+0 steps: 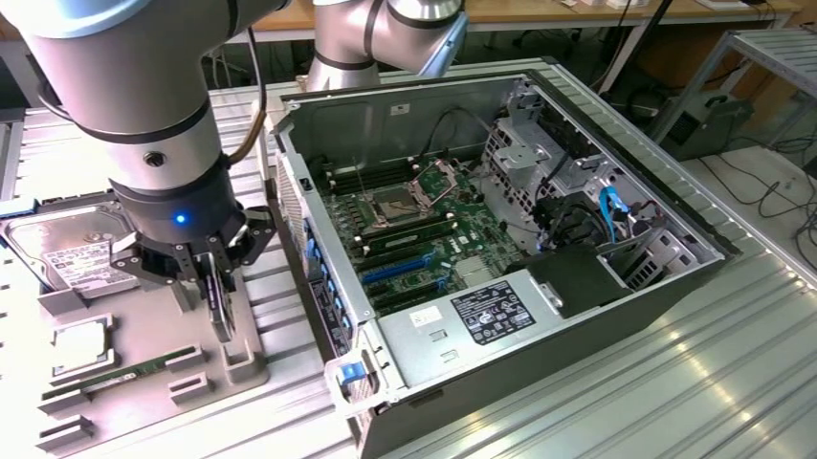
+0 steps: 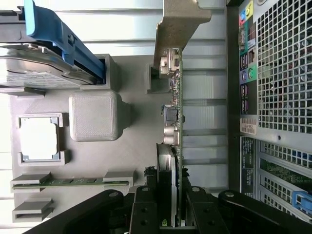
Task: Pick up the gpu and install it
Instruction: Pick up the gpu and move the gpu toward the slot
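Where the gpu [image 2: 177,122] is: on its long edge over the grey tray [image 2: 131,151], at about 8 o'clock from the open computer case [image 1: 575,382] in the exterior view, near the case's rear panel [image 2: 282,73].
Long axis: level, running alongside that rear panel, roughly from 11 to 5 o'clock in the exterior view.
Pointing: the silver bracket [image 2: 178,24] is at the end toward the hard drive [image 1: 77,253]. The opposite end lies between the claw's fingers.
Faces: both flat sides upright, so the wrist view sees the card edge-on, with small connectors along its upper edge.
Gripper [image 2: 170,195]: drawn in to a narrow gap, with its fingers [image 2: 144,209] against the two flat faces, clamping the card.
Seat in tray: whether the lower edge rests in the tray or hangs clear of it cannot be told.
Tray neighbours: the hard drive is at 10 o'clock from the claw, the processor [image 1: 79,337] at 8 o'clock and the memory stick [image 1: 121,375] at 7 o'clock, each in its own holder.
Case: on its side with the motherboard [image 1: 408,225] facing up and the blue expansion slots [image 1: 389,273] at its 7 o'clock corner.
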`<control>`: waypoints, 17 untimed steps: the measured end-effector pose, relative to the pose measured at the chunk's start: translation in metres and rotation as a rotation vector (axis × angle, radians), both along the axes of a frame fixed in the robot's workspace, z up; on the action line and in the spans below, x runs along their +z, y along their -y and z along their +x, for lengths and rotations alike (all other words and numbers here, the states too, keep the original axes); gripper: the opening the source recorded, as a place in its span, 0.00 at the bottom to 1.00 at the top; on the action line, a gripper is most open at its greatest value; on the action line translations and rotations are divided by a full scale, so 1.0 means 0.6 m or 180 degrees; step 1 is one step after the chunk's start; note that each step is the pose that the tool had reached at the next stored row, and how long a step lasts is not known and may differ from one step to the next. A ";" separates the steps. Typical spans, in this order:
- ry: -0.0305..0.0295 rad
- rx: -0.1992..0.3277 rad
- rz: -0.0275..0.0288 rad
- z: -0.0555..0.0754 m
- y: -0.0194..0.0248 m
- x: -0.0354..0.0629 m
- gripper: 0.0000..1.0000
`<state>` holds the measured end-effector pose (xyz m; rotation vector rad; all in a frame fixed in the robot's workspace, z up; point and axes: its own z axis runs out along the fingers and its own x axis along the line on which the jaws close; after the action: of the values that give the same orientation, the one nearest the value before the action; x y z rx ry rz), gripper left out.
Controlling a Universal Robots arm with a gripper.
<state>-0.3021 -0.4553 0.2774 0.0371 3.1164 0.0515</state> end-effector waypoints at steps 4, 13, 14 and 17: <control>0.0000 0.0000 0.0000 0.000 0.0000 0.002 0.28; 0.0000 0.0000 0.0000 0.000 0.0000 0.006 0.28; 0.0000 0.0000 0.0000 0.000 0.0000 0.006 0.28; 0.0000 0.0000 0.0000 0.000 0.0000 0.013 0.28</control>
<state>-0.3020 -0.4553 0.2849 0.0371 3.1164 0.0515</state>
